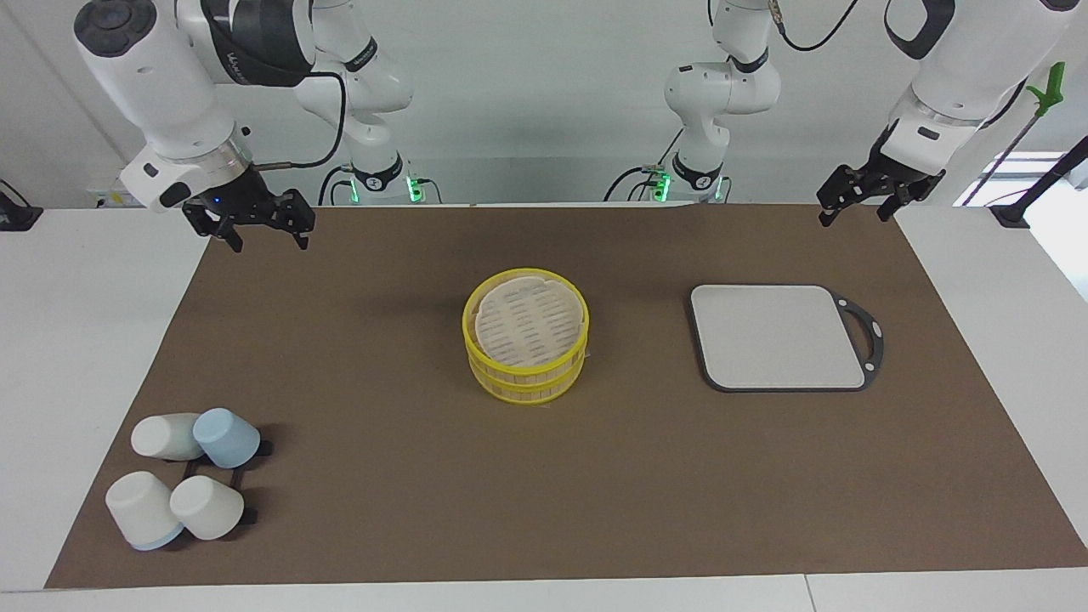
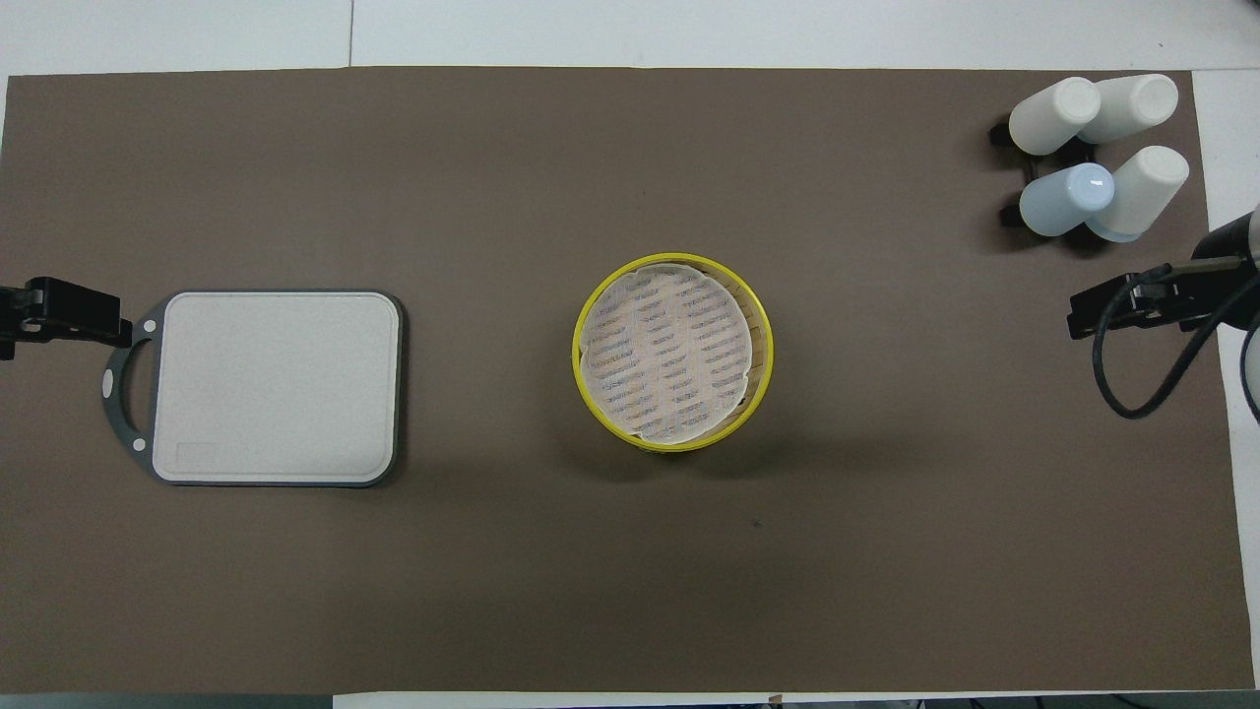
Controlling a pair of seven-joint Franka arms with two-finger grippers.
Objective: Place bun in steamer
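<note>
The steamer (image 1: 527, 336) stands in the middle of the brown mat, a two-tier bamboo basket with yellow rims; it also shows in the overhead view (image 2: 673, 353). Its top is open, with a pale printed liner inside. No bun is in view. My right gripper (image 1: 268, 240) hangs open and empty over the mat near the middle of its edge at the right arm's end, also in the overhead view (image 2: 1122, 305). My left gripper (image 1: 856, 217) hangs open and empty over the middle of the mat's edge at the left arm's end, also in the overhead view (image 2: 59, 310).
A flat grey board (image 1: 778, 336) with a dark handle lies beside the steamer toward the left arm's end. Several pale and blue cups (image 1: 183, 484) rest tipped on a black rack, farther from the robots at the right arm's end.
</note>
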